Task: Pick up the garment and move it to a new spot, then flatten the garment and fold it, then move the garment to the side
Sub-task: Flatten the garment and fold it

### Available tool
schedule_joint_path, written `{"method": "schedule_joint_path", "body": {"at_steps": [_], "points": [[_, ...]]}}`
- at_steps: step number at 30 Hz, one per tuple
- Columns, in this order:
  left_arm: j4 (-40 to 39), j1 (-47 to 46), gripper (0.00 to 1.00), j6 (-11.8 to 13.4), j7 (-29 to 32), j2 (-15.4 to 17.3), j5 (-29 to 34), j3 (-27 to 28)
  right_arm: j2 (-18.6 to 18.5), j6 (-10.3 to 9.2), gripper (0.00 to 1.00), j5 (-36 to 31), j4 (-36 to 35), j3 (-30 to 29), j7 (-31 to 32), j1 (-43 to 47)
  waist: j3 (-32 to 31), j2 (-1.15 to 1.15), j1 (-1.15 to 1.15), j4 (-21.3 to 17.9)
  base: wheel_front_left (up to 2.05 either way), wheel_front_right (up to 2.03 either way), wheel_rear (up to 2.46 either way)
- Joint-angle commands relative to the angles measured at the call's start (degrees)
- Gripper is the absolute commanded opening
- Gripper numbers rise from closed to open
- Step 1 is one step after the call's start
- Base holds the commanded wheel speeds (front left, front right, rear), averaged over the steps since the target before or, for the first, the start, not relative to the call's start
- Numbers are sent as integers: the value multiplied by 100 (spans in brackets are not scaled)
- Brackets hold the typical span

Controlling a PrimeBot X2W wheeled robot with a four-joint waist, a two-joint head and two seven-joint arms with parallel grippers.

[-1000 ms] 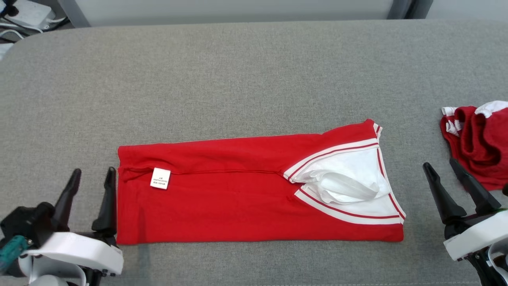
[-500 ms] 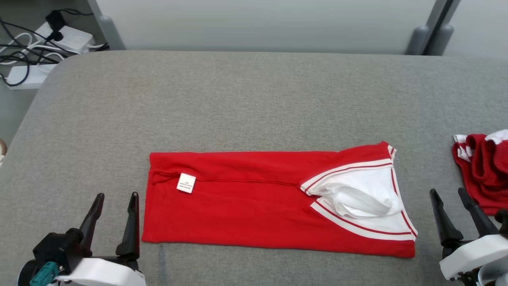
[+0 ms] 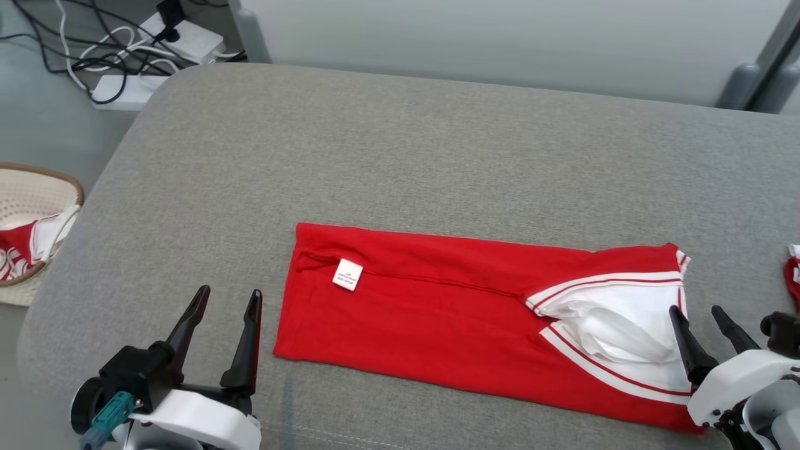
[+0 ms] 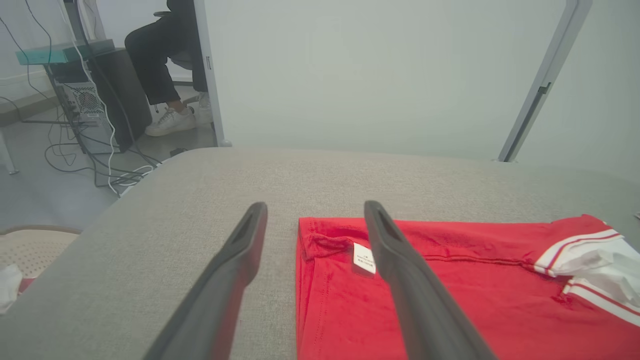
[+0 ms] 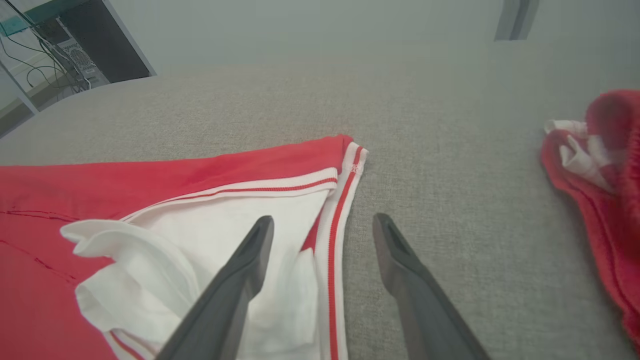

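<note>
The garment (image 3: pixel 437 319) is a red shirt with white, stripy trim; it lies folded in a long strip on the grey padded table (image 3: pixel 400 144), close to the front edge and nearer the right side. It looks soft, thin and light, so I think it will flop and sag when lifted; it will not break. One layer could slide off another, so the best place to pinch is each short end, through all the layers. The left gripper (image 3: pixel 229 291) is wide open and holds nothing, just beside the plain red end near the little white label (image 3: pixel 348 274); the right gripper (image 3: pixel 695 309) is wide open too, with one finger over the white neck end (image 3: pixel 612 325) and one over the table. The table top is rough woven cloth.
</note>
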Motion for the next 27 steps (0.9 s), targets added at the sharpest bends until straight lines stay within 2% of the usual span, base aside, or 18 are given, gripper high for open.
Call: {"method": "schedule_joint_path", "body": {"at_steps": [1, 7, 11, 12, 13, 14, 19, 27], "points": [[-69, -313, 100, -43, -65, 111, 45, 213, -106, 8, 100, 56, 23, 123, 53, -107, 20, 0, 0, 75, 0, 0, 0], [79, -375, 100, -141, -68, 2, 60, 200, -43, 8, 100, 215, 586, 333, 351, -278, 34, 0, 0, 167, 0, 0, 0], [134, -362, 100, -170, -71, -28, 61, 246, 8, 8, 100, 365, 705, 628, 619, -322, 56, 0, 0, 158, 0, 0, 0], [143, -357, 100, -177, -71, -33, 63, 259, 17, 8, 95, 440, 661, 723, 663, -330, 64, 0, 0, 148, 0, 0, 0], [152, -352, 100, -185, -72, -34, 67, 269, 3, 8, 37, 513, 646, 765, 681, -338, 71, 0, 0, 135, 0, 0, 0], [160, -350, 100, -195, -72, -36, 69, 278, -15, 8, 0, 574, 657, 806, 742, -340, 78, 0, 0, 121, 0, 0, 0], [181, -365, 100, -233, -73, -30, 97, 335, -180, 8, 0, 827, 620, 835, 698, -357, 104, 0, 0, 18, 0, 0, 0], [188, -349, 100, -248, -75, 1, 145, 411, -572, 8, 0, 1044, 728, 475, 374, -251, 105, 0, 0, -208, 0, 0, 0]]}}
